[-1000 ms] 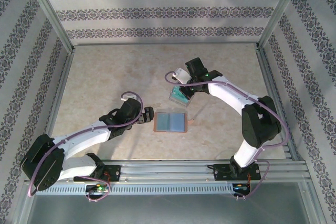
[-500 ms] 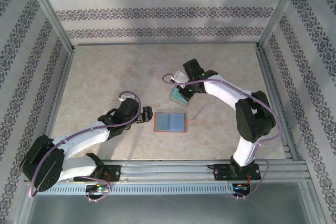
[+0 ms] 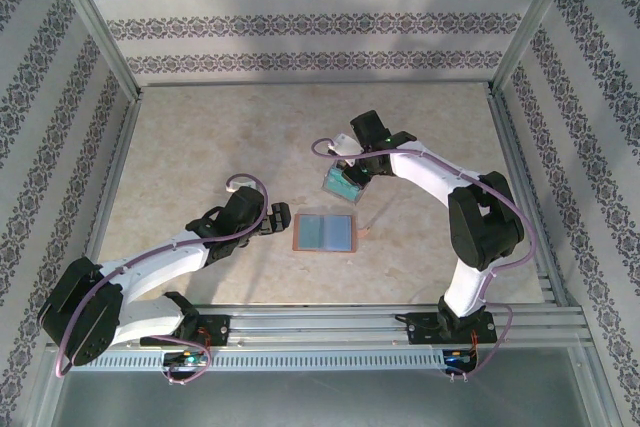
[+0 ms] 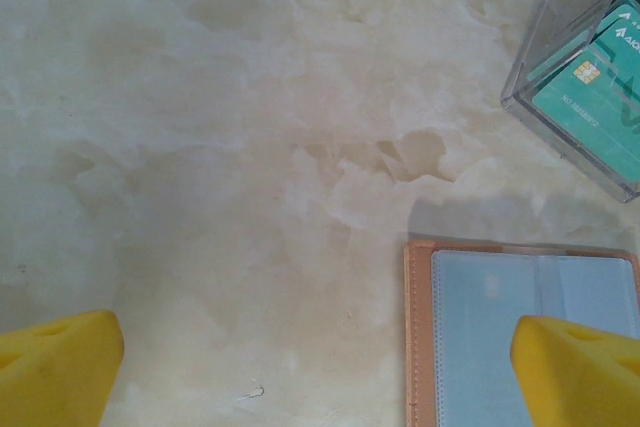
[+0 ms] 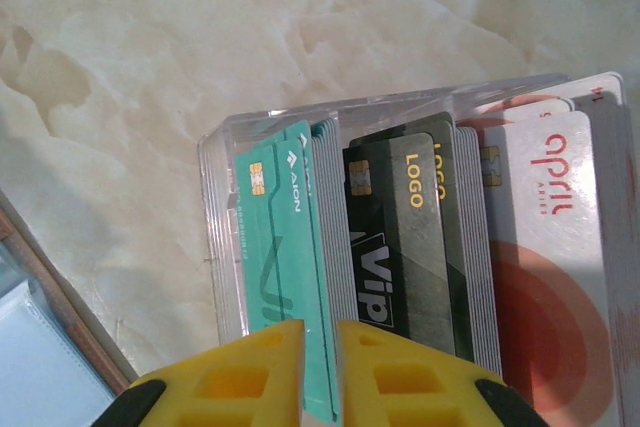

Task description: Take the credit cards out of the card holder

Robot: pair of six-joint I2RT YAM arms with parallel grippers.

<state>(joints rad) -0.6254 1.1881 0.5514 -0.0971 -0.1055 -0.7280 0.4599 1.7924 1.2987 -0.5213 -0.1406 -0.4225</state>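
The card holder (image 3: 324, 232) lies open and flat on the table, its grey-blue panels up inside a brown border; its left part is also in the left wrist view (image 4: 520, 337). The credit cards stand in rows in a clear plastic tray (image 5: 215, 237): teal (image 5: 285, 247), dark (image 5: 410, 237) and red-and-white (image 5: 545, 247). My right gripper (image 5: 321, 367) hangs over the tray (image 3: 340, 184). Its jaws are slightly apart, open, with a teal card's edge in the narrow gap. My left gripper (image 3: 278, 222) is wide open just left of the card holder, holding nothing (image 4: 315, 347).
The clear tray (image 4: 590, 97) sits just beyond the card holder, to its upper right. Metal frame posts and patterned walls enclose the marbled table (image 3: 200, 157), and a rail runs along the near edge by the arm bases.
The right wrist has settled a little lower over the tray, and its jaws have parted slightly around the teal card. The left arm and the card holder have not moved.
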